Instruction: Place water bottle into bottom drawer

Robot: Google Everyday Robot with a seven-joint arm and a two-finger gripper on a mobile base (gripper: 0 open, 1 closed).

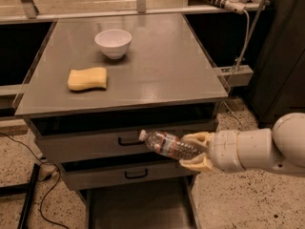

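Note:
My gripper [194, 151] comes in from the right on a white arm and is shut on the water bottle [167, 145]. The bottle is clear and ribbed with a white cap and a red-and-blue label. It lies nearly level, cap pointing left, in front of the top drawer's front. The bottom drawer [138, 205] is pulled out at the frame's lower edge, showing a dark floor and grey side walls. The bottle hangs above the drawer's right part.
A grey cabinet top [157, 70] carries a white bowl [113, 42] and a yellow sponge [87, 78]. Two closed drawers with black handles [129, 140] sit above the open one. Cables lie on the speckled floor at left [28, 171].

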